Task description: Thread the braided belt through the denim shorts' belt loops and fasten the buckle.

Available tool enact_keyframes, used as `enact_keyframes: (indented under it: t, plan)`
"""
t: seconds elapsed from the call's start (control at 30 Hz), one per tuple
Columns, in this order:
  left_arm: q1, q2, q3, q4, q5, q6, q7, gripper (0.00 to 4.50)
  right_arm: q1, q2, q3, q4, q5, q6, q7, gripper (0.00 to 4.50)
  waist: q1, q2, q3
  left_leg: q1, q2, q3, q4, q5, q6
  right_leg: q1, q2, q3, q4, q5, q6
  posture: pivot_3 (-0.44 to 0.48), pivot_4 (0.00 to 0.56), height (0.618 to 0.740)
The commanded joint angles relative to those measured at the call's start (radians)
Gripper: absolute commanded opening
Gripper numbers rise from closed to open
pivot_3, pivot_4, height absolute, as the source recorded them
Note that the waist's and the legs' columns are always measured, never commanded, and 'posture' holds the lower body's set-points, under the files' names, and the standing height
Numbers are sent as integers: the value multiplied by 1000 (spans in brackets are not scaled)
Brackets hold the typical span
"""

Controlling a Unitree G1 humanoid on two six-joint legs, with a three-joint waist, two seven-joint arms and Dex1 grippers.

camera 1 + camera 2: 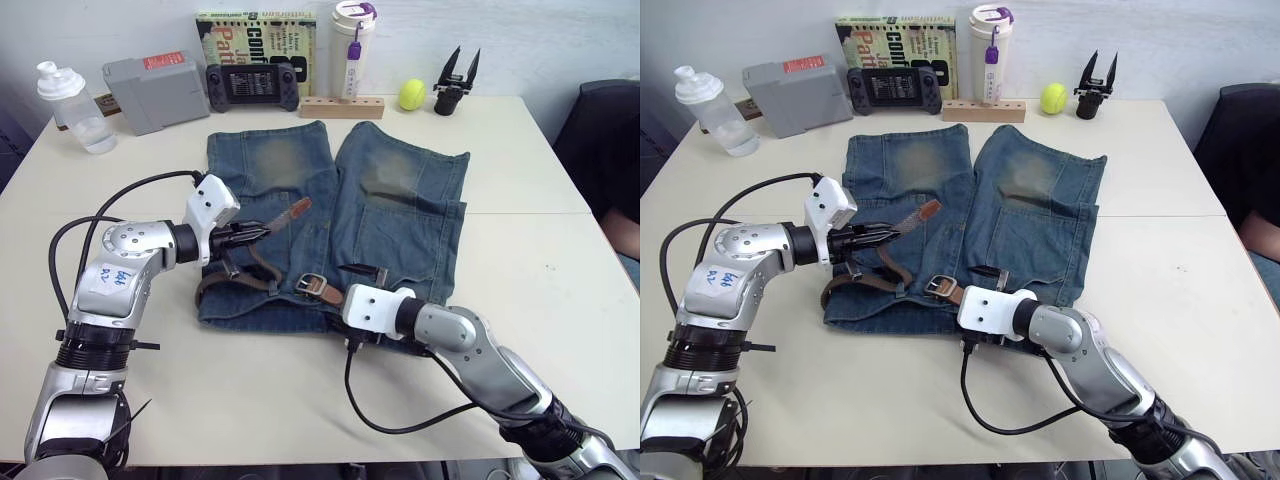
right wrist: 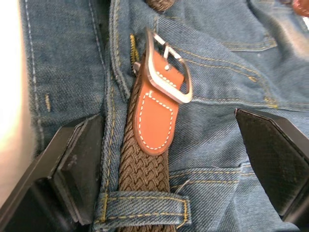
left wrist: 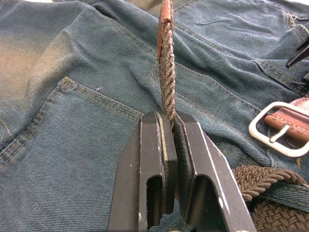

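Left gripper (image 3: pixel 169 126): closed on the braided belt (image 3: pixel 167 72), clamping the woven strap a little short of its tan tip; the tip (image 1: pixel 297 209) is lifted off the denim and points far-right over the left leg.
Belt, left part: behind the left gripper the strap loops down along the near-left corner of the waistband (image 1: pixel 232 283); whether it runs through a loop there cannot be told.
Denim shorts (image 1: pixel 400 215): flat on the counter (image 1: pixel 540 180), waistband at the near edge, legs pointing far.
Belt, middle: the right wrist view shows the strap passing under 1 of the belt loops (image 2: pixel 145 208), so at least 1 loop is threaded.
Buckle (image 2: pixel 166 65): lies on the waistband just past that loop, on its tan tab, prong resting on the frame, nothing through it.
Right gripper (image 2: pixel 174 164): jaws wide open, straddling the strap and tan tab at the waistband, holding nothing.
Progress (judgement): threading partly done. Free end not yet brought round to the buckle. Fastening not started.
Left to do (judgement): feed the tip through any remaining loops, then into the buckle.
Hidden: the near edge of the waistband under the right wrist, so the loop count cannot be made.
Hard to make out: the belt's path between the left loop of strap and the buckle; small dark item on the denim far of the right wrist (image 1: pixel 382 272) unidentified.
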Motion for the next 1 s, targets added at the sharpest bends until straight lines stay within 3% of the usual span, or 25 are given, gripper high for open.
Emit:
enact_keyframes:
  t: [0.03,0.2,0.3,0.5,0.57,0.77,1.0]
  plan:
    - [12,14,13,-31,-1,-12,-5,0,-3,16,-28,-21,-50,-11,-43,4481,0,0,0,0,0,0,0,0,0,0,0,0,0,0,0,0,150,713]
    - [22,14,14,-31,0,-15,-6,0,-12,29,-26,-19,-81,-20,-47,4481,2,0,0,0,0,0,0,0,0,0,0,0,0,0,0,0,150,713]
    - [24,14,13,-33,0,-13,-5,0,-6,40,-24,-14,-86,-15,-47,3791,1,0,0,0,0,0,0,0,0,0,0,0,0,0,0,0,150,713]
    - [21,12,20,-25,4,-23,5,0,12,81,-56,4,-41,68,-28,834,1,0,0,0,0,0,0,0,0,0,0,0,0,0,0,0,150,713]
    - [17,13,25,-30,2,-24,10,0,17,109,-88,1,-8,107,-31,43,1,0,0,0,0,0,0,0,0,0,0,0,0,0,0,0,150,713]
    - [40,40,56,-97,-29,-32,-14,0,-1,189,-192,-17,78,206,-59,43,1,0,0,0,0,0,0,0,0,0,0,0,0,0,0,0,150,713]
    - [104,60,74,-178,-55,38,-7,0,-24,371,-336,-37,191,352,-179,43,0,0,0,0,0,0,-1,0,0,0,0,0,0,0,0,0,150,713]
